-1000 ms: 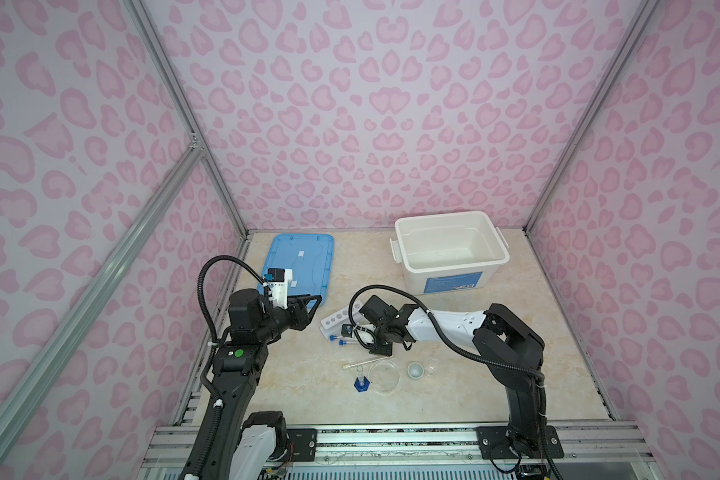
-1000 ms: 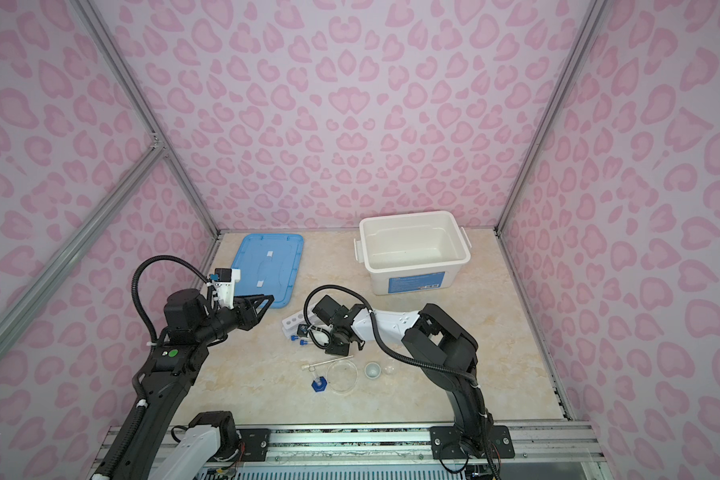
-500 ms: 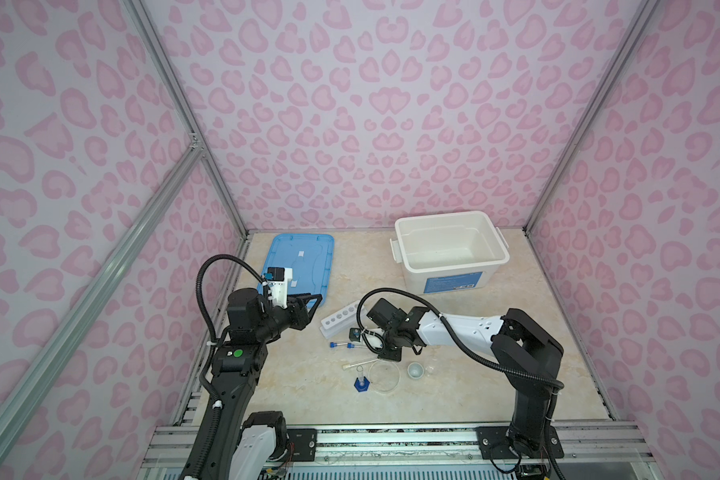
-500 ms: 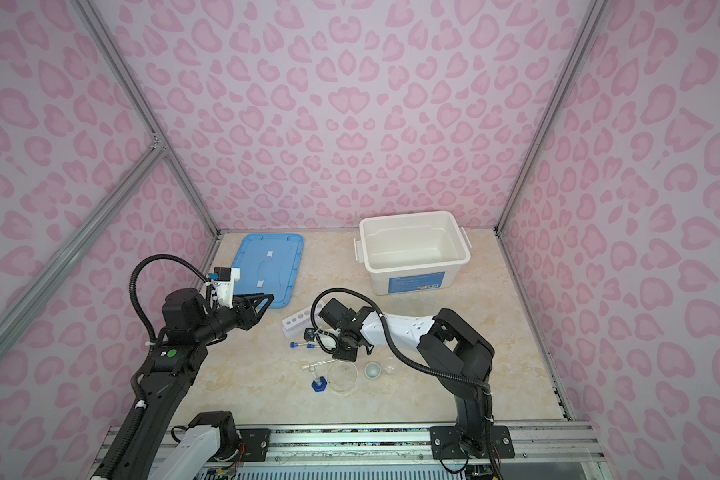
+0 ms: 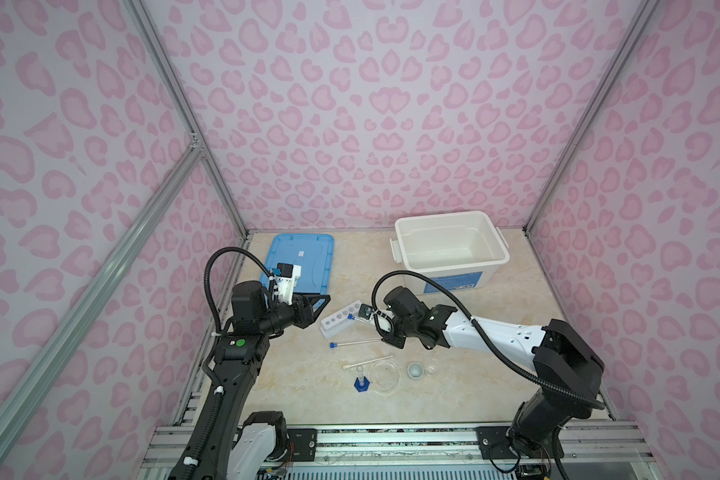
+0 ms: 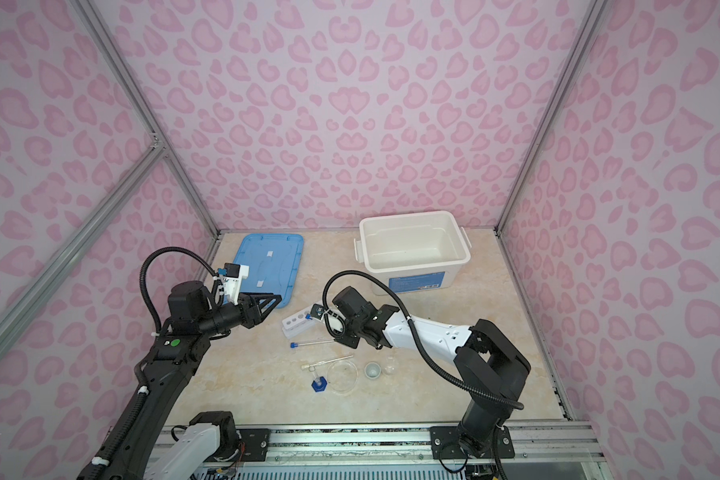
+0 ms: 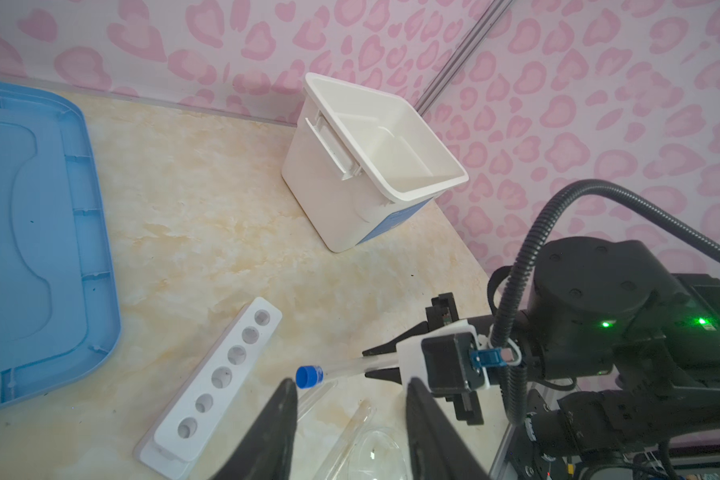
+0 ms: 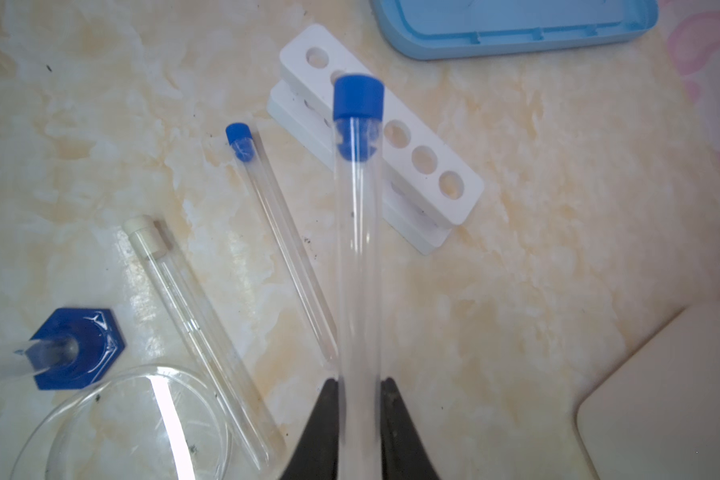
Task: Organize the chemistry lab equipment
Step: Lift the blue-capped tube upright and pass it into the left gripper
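Observation:
My right gripper (image 8: 358,380) is shut on a blue-capped test tube (image 8: 357,249). It holds the tube off the table, with the blue cap over the white six-hole rack (image 8: 425,166). In both top views this gripper (image 5: 375,322) sits just right of the rack (image 5: 339,320). A second blue-capped tube (image 5: 356,343) lies in front of the rack. Nearer the front are a white-capped tube (image 5: 368,361), a blue-based cylinder (image 5: 361,382), a petri dish (image 5: 385,376) and a small white cup (image 5: 415,370). My left gripper (image 5: 323,298) hovers open and empty left of the rack.
The big white bin (image 5: 449,276) stands open at the back right. Its blue lid (image 5: 304,257) lies flat at the back left, behind my left gripper. Pink patterned walls close in both sides and the back.
The right gripper has lifted the blue-capped tube off the table and its cap now hangs over the rack. The right arm's elbow has swung right. The left arm has shifted slightly right.

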